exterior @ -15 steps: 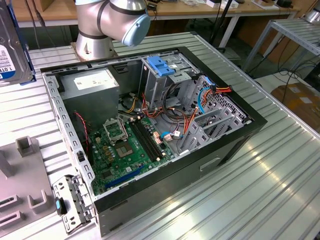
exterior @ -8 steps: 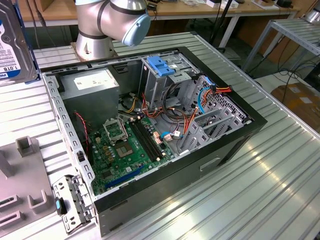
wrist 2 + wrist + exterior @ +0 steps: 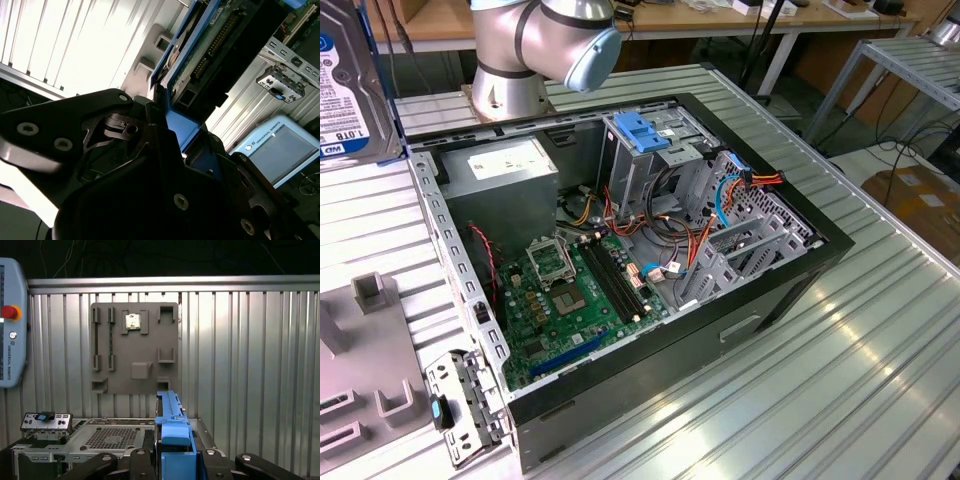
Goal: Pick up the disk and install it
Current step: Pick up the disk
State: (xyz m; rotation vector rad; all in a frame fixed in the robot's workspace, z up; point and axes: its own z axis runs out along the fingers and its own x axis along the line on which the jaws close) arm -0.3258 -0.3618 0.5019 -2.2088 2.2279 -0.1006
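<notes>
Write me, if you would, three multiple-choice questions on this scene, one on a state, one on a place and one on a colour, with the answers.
1. The computer case is: A) shut by a side panel; B) open, with the motherboard exposed; C) upside down.
2. The disk is: A) lying on the motherboard; B) seated inside the case; C) held by the gripper, outside the case.
3. The disk's carrier rail is: A) blue; B) red; C) yellow.

Answers:
1 B: the exterior view looks down at a slant onto the bare board.
2 C: in both wrist views the gripper clamps the rail, and the exterior view shows the disk at its left edge, off the case.
3 A: the rail is bright blue in both wrist views.
</notes>
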